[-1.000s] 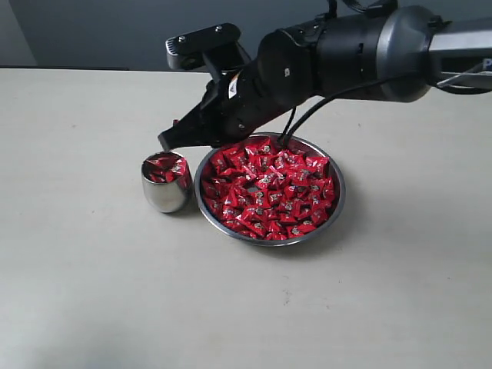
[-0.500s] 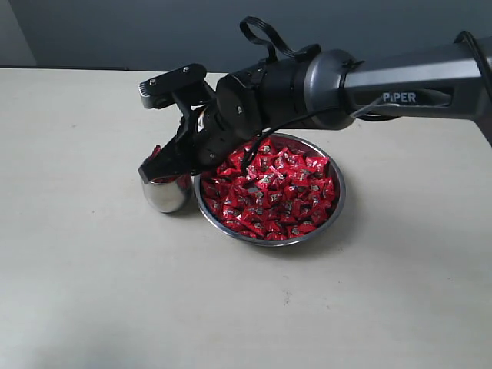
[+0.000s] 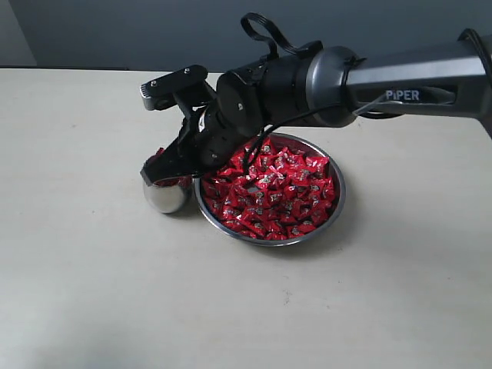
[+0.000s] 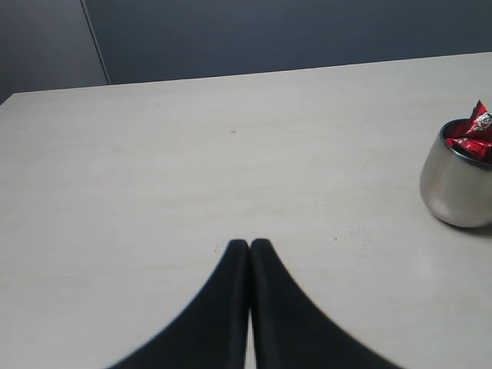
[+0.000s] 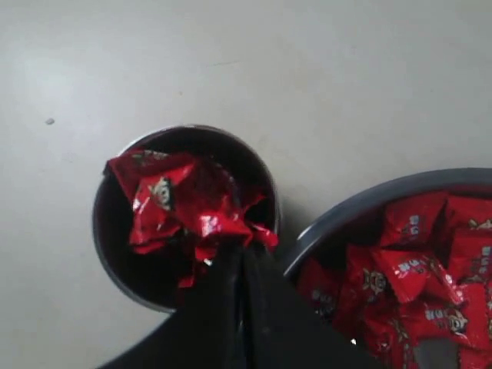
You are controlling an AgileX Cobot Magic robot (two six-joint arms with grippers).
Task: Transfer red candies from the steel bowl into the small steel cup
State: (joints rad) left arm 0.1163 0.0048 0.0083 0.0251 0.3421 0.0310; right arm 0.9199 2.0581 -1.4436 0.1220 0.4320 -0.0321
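Looking across your pale worktop, you see the right arm reaching in from the right, over the steel bowl to the small steel cup. The bowl sits mid-worktop, heaped with red candies. The cup stands upright just beside the bowl's left rim, with several candies piled up to its mouth. Your right fingers are clenched together, tips down at the cup's mouth among the wrappers; whether one is pinched between them you cannot tell. Your left fingers are clenched too, holding nothing, over bare worktop and well apart from the cup.
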